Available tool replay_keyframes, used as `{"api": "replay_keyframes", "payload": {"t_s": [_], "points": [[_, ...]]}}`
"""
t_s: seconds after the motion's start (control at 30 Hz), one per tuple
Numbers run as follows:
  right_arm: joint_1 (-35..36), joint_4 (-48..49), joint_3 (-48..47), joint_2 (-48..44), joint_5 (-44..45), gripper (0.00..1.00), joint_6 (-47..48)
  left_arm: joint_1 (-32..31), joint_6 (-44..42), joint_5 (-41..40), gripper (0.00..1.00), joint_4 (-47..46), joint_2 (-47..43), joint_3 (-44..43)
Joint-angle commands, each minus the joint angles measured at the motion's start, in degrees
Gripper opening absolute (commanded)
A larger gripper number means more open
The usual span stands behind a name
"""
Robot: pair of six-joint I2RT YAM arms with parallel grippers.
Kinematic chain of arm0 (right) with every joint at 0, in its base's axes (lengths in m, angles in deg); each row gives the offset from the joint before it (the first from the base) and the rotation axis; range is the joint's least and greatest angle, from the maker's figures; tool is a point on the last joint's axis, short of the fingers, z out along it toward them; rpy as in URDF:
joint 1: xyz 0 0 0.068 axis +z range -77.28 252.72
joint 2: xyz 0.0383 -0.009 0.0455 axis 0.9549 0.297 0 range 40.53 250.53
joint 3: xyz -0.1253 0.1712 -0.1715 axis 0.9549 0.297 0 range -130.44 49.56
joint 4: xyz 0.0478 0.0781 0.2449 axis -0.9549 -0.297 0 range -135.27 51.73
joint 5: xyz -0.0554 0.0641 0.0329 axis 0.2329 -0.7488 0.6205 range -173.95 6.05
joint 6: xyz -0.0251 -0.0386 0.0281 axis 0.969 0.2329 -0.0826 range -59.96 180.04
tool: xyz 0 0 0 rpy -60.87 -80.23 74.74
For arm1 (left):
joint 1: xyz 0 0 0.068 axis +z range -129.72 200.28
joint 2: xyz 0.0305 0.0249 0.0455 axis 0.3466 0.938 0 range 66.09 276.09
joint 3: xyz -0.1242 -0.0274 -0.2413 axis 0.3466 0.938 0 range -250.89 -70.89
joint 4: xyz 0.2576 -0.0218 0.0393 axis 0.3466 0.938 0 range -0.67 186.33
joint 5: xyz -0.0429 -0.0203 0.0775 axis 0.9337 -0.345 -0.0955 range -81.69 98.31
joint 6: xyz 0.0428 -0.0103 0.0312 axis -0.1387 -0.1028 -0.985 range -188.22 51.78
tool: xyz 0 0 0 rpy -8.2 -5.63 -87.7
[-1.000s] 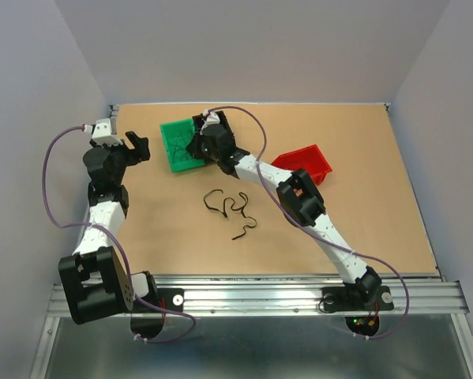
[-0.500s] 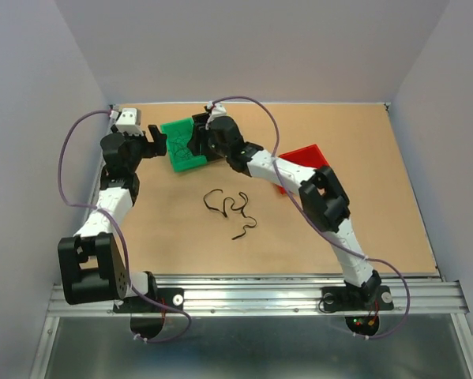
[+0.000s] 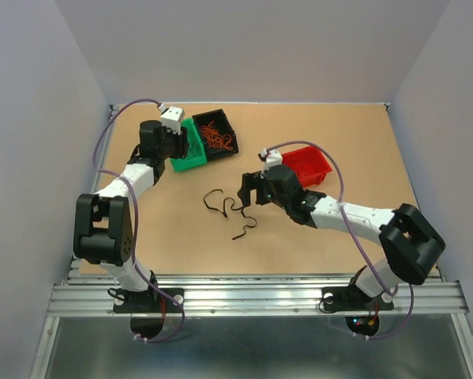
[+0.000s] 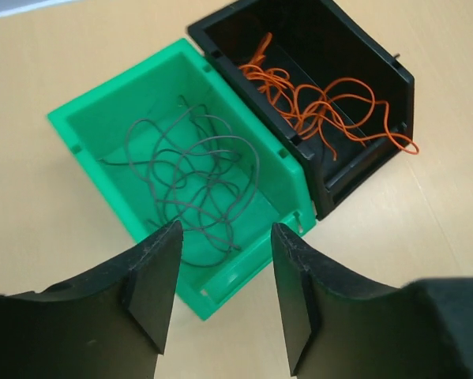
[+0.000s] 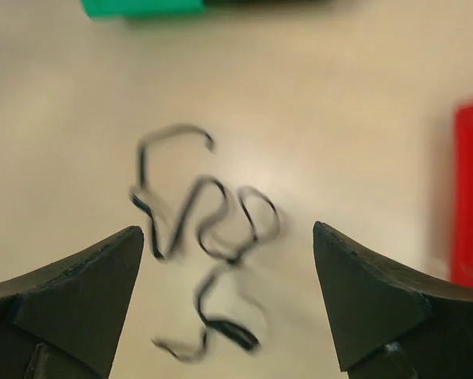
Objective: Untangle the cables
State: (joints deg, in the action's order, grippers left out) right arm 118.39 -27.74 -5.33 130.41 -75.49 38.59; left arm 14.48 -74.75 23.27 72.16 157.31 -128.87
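The right gripper (image 5: 227, 237) hangs above the counter (image 3: 339, 134) with its fingers spread wide and nothing between them. Directly beneath it, between the two fingertips, lie the black cable pieces (image 5: 219, 254), a few short wavy bits that seem hooked through one another. A red bin (image 5: 471, 197) sits off to its right.

The left gripper (image 4: 226, 229) is partly spread and also empty. It hovers over the near wall of the green bin (image 4: 248, 272), which holds a loose nest of thin dark cables (image 4: 193, 170). Just beyond and to the right of that, touching it, is the black bin (image 4: 378, 63) with the orange cables (image 4: 323, 110), one loop of which spills past its open side.

We see the main risk on the right. If it closes where the pieces cross, they would likely come up as one clump instead of separating. The pieces are thin and lie flat, so the fingers could also shut above them or scrape the counter. On the left, a low move could nudge the green bin or snag the stray orange loop.
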Motion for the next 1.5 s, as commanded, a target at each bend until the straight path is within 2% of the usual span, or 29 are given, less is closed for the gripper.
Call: {"api": "replay_keyframes", "payload": {"t_s": [0.0, 0.07, 0.17, 0.2, 0.27, 0.53, 0.83, 0.93, 0.97, 1.0, 1.07, 1.27, 1.47], "points": [[0.6, 4.2, 12.7, -11.6, 8.7, 0.93, -2.0, -2.2, -4.4, -3.7, 0.47, 2.4, 2.3, -4.4], [0.5, 4.9, 15.3, -17.1, 8.9, 0.93, -2.1, -2.5, -4.7, -4.3, 0.43, 3.6, 4.4, -6.1], [0.6, 4.7, 18.9, -21.4, 7.6, 0.94, -2.2, -2.4, -4.9, -5.1, 0.43, 4.9, 7.5, -7.6], [0.6, 4.7, 19.6, -23.2, 6.0, 1.00, -2.0, -2.4, -4.7, -5.6, 0.43, 5.9, 8.3, -8.9], [0.6, 4.4, 20.4, -23.8, 4.7, 1.00, -1.7, -2.5, -4.5, -7.0, 0.43, 7.1, 10.7, -10.8], [0.8, -0.7, 15.5, -14.4, 0.4, 1.00, 0.4, -2.5, -3.8, -11.4, 0.43, 10.0, 19.4, -18.0], [1.9, -2.4, 11.1, -6.9, -1.5, 1.00, 2.7, -2.5, -4.3, -11.5, 0.46, 14.4, 26.2, -22.8], [2.1, -2.4, 9.6, -3.8, -2.3, 1.00, 3.8, -2.5, -3.9, -12.2, 0.49, 11.8, 22.7, -20.0], [2.2, -2.4, 8.2, -2.9, -2.7, 1.00, 4.0, -2.5, -3.8, -12.3, 0.51, 10.4, 19.0, -18.5], [2.3, -2.4, 7.6, -0.7, -2.6, 1.00, 4.1, -2.5, -3.7, -12.1, 0.59, 7.7, 17.1, -15.3], [2.6, -2.5, 6.0, 1.4, -2.7, 1.00, 4.5, -2.5, -3.6, -11.4, 0.66, 5.1, 11.6, -12.0], [3.1, -2.5, 0.7, 7.2, -1.4, 1.00, 4.2, -2.8, -3.7, -9.7, 0.69, -0.1, 2.2, -4.4], [4.6, -4.7, -4.3, 12.2, 0.6, 1.00, 3.4, -3.8, -4.4, -8.8, 0.71, -1.6, -1.6, -1.2]]}}
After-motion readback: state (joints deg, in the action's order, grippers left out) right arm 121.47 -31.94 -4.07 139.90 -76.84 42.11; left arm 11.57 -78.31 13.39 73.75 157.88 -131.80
